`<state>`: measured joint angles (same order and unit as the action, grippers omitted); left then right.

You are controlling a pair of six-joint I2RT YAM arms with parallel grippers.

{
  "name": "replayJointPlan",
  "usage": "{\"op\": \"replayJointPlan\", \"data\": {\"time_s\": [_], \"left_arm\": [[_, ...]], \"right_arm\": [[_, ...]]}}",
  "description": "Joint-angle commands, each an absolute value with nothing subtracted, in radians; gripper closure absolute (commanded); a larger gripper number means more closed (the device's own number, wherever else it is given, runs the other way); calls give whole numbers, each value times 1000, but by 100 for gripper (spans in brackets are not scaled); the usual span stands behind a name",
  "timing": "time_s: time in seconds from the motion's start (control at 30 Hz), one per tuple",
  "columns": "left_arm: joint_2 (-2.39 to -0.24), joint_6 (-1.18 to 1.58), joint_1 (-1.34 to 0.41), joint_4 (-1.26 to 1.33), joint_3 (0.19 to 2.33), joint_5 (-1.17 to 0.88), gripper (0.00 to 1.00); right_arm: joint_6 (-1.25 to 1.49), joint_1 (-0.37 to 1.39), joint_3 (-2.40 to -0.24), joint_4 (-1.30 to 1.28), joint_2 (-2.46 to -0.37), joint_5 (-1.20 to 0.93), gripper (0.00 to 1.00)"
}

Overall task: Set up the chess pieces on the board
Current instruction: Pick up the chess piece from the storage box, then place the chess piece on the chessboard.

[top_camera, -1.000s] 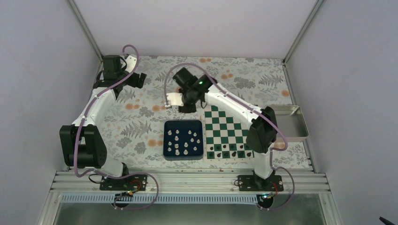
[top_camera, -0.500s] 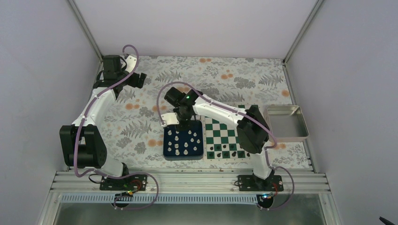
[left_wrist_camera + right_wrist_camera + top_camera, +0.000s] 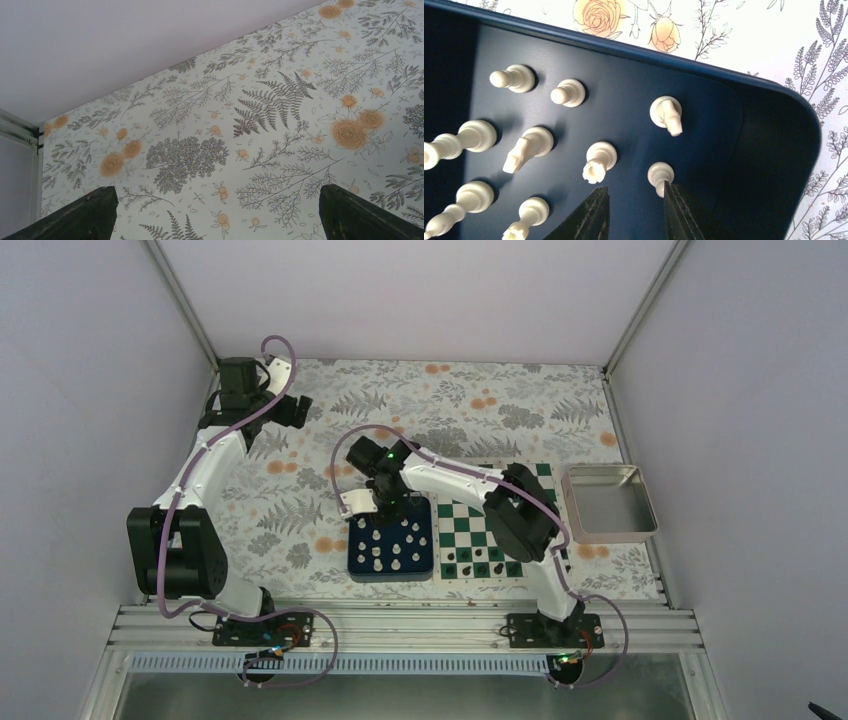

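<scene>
Fingers [image 3: 594,215] narrowly parted and empty, the right gripper [image 3: 634,192] hangs low in the blue tray [image 3: 769,115], seemingly lined up on one pawn [image 3: 660,175] among the white chess pieces [image 3: 599,161] standing there. The board [image 3: 465,530] lies just beside the tray. The left gripper [image 3: 216,189], spread wide, sits well clear.

Board [image 3: 465,536] partly under right arm [image 3: 520,518]

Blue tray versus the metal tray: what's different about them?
The blue tray is dark and matte; the metal tray is shiny silver. The blue tray sits left of the board, the metal tray off its far right corner. The blue tray holds white pieces, with the right gripper open just above them; the metal tray shows only bare floor. Both are shallow, rimmed and round-cornered.
</scene>
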<state>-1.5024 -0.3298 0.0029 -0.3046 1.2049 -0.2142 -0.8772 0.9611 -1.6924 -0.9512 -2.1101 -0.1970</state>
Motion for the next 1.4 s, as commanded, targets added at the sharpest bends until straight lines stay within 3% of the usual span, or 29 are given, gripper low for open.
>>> {"op": "replayJointPlan", "data": {"time_s": [0.0,0.5,0.7,0.8,0.93,1.2,1.37], "left_arm": [[-1492,-341,4,-293,1200,-221,0],[-1492,-344,4,-289,1194,-225,0],[-1489,-347,6,-289,1190,-232,0],[-1491,-347,6,-287,1190,-233,0],[-1493,-347,6,-289,1191,-233,0],[-1492,-347,5,-290,1195,-233,0],[-1493,-347,5,-290,1195,-234,0]], "right_arm": [[-874,968,-1680,-916,-2138,-204,70],[-870,965,-1646,-858,-2173,-132,71],[-869,963,-1653,-854,-2189,-135,78],[-867,963,-1656,-855,-2182,-142,86],[-859,958,-1672,-879,-2139,-155,96],[-838,909,-1772,-998,-1989,-147,96],[-837,777,-1826,-1035,-1916,-127,96]]}}
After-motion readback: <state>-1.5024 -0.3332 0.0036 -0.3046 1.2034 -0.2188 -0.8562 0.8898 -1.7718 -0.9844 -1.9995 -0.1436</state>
